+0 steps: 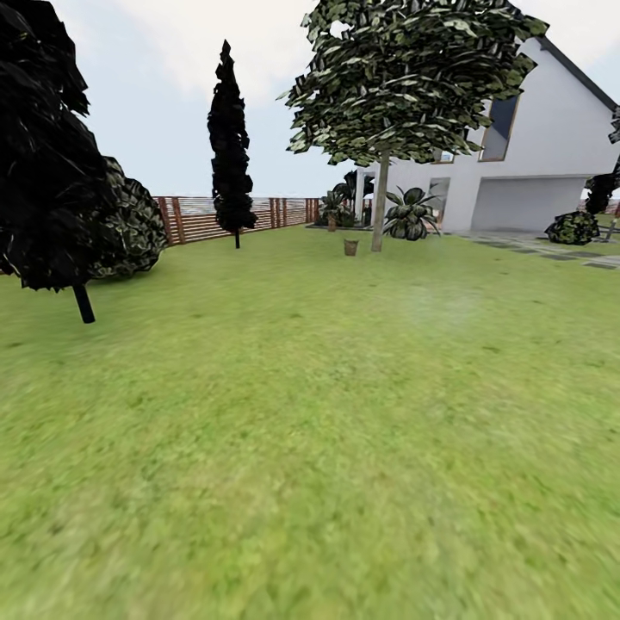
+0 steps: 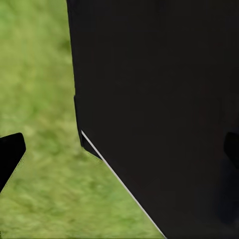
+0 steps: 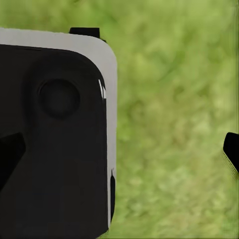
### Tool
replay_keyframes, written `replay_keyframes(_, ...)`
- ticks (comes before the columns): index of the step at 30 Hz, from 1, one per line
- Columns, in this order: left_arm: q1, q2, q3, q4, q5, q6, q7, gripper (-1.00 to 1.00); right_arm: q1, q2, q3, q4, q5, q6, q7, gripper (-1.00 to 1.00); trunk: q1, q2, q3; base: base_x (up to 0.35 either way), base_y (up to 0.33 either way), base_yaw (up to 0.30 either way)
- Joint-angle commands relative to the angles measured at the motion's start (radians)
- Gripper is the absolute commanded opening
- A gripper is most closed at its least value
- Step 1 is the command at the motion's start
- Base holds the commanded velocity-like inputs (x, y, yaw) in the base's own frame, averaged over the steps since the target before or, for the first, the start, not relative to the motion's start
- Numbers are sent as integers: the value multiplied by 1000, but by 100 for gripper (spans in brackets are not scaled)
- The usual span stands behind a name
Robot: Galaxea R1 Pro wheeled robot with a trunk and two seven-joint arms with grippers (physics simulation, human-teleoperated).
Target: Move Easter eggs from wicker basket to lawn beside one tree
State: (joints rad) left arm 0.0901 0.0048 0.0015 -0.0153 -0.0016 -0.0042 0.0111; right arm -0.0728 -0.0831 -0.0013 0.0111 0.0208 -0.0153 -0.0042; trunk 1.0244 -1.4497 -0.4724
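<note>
fingers (image 3: pixel 231 152) of both grippers apart, tips cut off; distant wicker basket (image 1: pixel 350 247) beside tree (image 1: pixel 379 211), contents indiscernible

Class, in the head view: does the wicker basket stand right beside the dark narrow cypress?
No, the wicker basket stands beside the broad-leaved tree.

Wicker basket (image 1: pixel 350 247): one, small and far off on the lawn (image 1: pixel 310 430).
Broad-leaved tree (image 1: pixel 379 202): one, just beside the basket.
Dark narrow cypress-like trees (image 1: pixel 230 146): two counted, one far back, one at the left edge.
Spiky palms (image 1: pixel 411 215): at least two, by the house (image 1: pixel 534 164).
Houses: one.
Wooden fences (image 1: pixel 202 217): one.
Easter eggs: too far to count.
</note>
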Motion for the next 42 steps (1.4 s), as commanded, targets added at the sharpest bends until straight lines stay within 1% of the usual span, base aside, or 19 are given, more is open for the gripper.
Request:
replay_keyframes(1,0,0,0,-2,0,0,1,100,-1,0,0,1,2,-2,0,100,1,0,-1,338,0,0)
replay_keyframes(24,0,-2,1,-1,-1,0,1,100,-1,-1,-1,1,2,-1,0,100,1,0,-1,338,0,0)
replay_keyframes(26,0,-10,0,-1,-2,1,1,100,-1,-3,-3,1,0,4,-2,100,1,0,-1,338,0,0)
replay_keyframes(28,0,-29,-2,-9,-3,3,1,100,-1,-13,-3,2,-1,9,-1,100,1,0,-1,338,0,0)
replay_keyframes(30,0,-39,-2,-37,-5,4,1,100,-1,-17,-2,3,0,10,0,100,1,0,-1,338,19,0)
replay_keyframes(32,0,-48,-3,-55,-6,7,1,100,-1,-17,-2,3,0,8,-1,100,1,0,-1,338,60,0)
replay_keyframes(33,0,-58,-3,-64,-6,10,0,100,-1,-13,-1,6,0,8,-3,100,1,0,-1,338,29,0)
replay_keyframes(36,0,-64,-1,-135,0,42,-4,100,-1,-12,-3,6,2,10,-3,100,1,0,-1,338,10,0)
replay_keyframes(38,0,-65,0,-213,4,95,-19,100,-1,-20,-5,-12,1,13,-2,100,1,0,-1,338,3,0)
replay_keyframes(39,0,-66,1,-258,12,131,-29,100,-1,-22,-5,-39,1,20,-2,100,1,0,-1,338,2,0)
replay_keyframes(40,0,-65,1,-306,23,170,-40,100,-1,-25,-6,-76,0,39,-2,100,1,0,-1,338,1,0)
replay_keyframes(41,0,-63,1,-368,40,218,-48,100,-1,-27,-7,-123,-1,82,-1,100,1,0,-1,338,1,0)
replay_keyframes(42,0,-59,2,-464,66,287,-55,100,-1,-35,-8,-202,-1,160,1,100,1,0,-1,338,0,0)
